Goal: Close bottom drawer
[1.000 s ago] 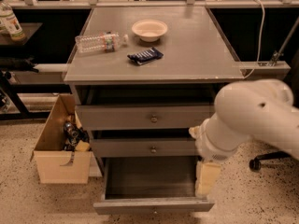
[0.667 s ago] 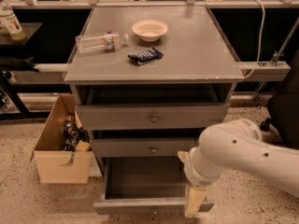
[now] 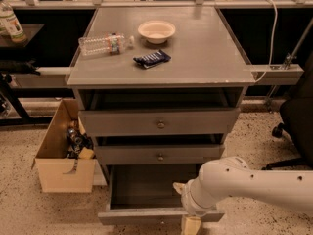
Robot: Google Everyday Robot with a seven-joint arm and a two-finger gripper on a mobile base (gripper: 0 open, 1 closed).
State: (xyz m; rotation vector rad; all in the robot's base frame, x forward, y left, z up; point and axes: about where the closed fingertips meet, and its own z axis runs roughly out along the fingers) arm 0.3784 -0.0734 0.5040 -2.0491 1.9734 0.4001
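Camera view looks down on a grey cabinet (image 3: 161,72) w/ three drawers, seen from the front. The bottom drawer (image 3: 137,214) is the lowest one and is pulled far out toward the camera, its deep dark box exposed and its low front panel near the frame's bottom edge. Above it the middle drawer (image 3: 160,155) and top drawer (image 3: 160,124) each sit a little way out, round knobs at centre. The white arm (image 3: 254,185) comes in from the right and bends down over the bottom drawer's right front corner; the gripper (image 3: 190,223) is at the front panel, right of centre, partly cut off by the frame edge, and it's spread open. The arm's wrist covers the right part of the panel and some of the box, but the panel's knob is visible. On the cabinet top: a pale bowl (image 3: 156,31) toward the back, a clear plastic bottle (image 3: 105,43) lying on its side at left, and a dark snack packet (image 3: 152,58) between them, nearer the front. On the floor just left of the cabinet is an open cardboard box (image 3: 63,173) w/ assorted items inside, beside the bottom drawer's left side. A black chair (image 3: 298,121) stands at right, apart from the cabinet. A white cable (image 3: 271,28) runs along the right edge at the back.
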